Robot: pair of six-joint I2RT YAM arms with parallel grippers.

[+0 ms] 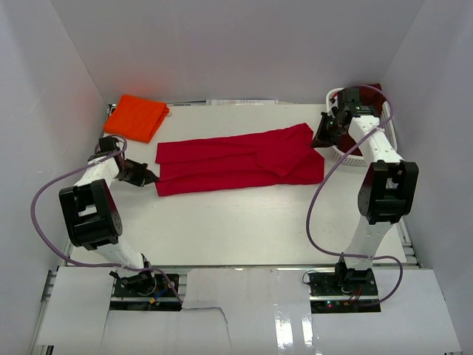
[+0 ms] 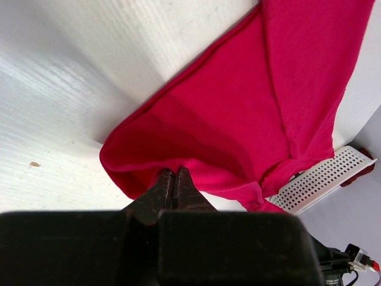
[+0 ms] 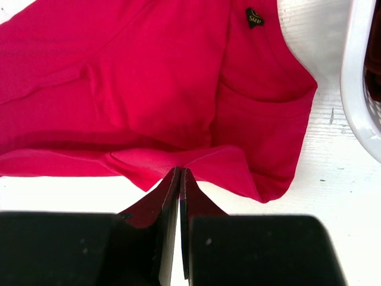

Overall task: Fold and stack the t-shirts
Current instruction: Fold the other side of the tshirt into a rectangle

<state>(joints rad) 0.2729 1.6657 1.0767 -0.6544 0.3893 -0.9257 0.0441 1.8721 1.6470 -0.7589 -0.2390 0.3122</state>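
Red shirt [image 1: 236, 164] lies across mid-table, folded into a long band running left to right. Left gripper [image 1: 153, 180] has its fingers closed, pinching the band's left end. Right gripper [image 1: 319, 140] has its fingers closed, pinching the far right edge. Orange shirt [image 1: 137, 117] sits folded at far left. Maroon shirt [image 1: 374, 89] lies in basket [image 1: 353, 157], far right.

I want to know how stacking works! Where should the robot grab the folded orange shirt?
Probably the edge nearest the left gripper. The orange t-shirt lies folded flat at the far left of the table, so a low pinch from the near side could catch all its layers together. Right now that gripper is shut on the red t-shirt.
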